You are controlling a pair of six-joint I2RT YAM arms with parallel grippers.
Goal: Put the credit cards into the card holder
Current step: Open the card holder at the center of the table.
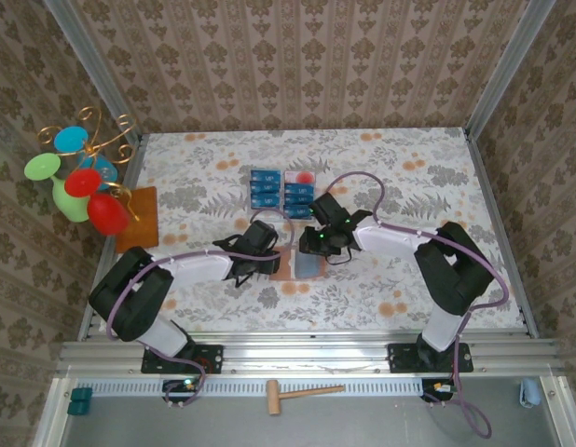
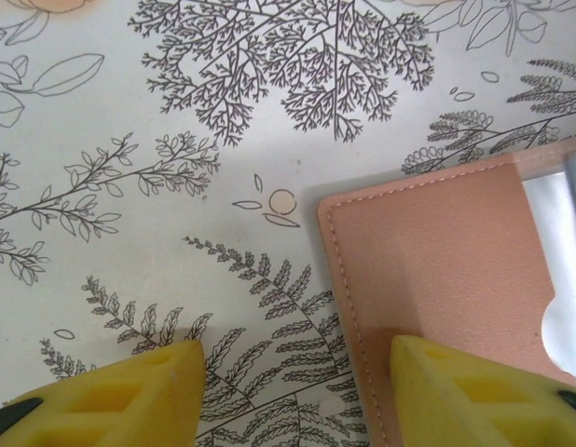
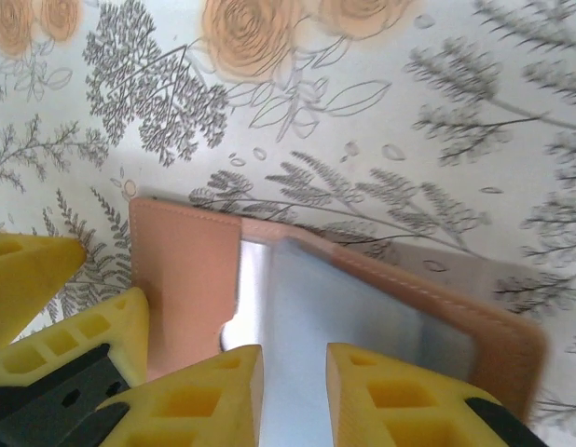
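Hanging over card holder point(image 3: 185, 279), left fingers point(image 2: 130, 400) spread, right fingers point(image 3: 400, 400) slightly parted; credit cards point(image 1: 266, 189) illegible

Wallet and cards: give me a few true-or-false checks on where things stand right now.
1. The wallet lies open. True.
2. It sits on the orange mat. False: it lies on the floral cloth; the mat is off at the left edge.
3. The left jaws straddle its edge, one side over the wallet and one over cloth. True.
4. Every card is in the wallet. False: blue cards lie in two columns farther up the table.
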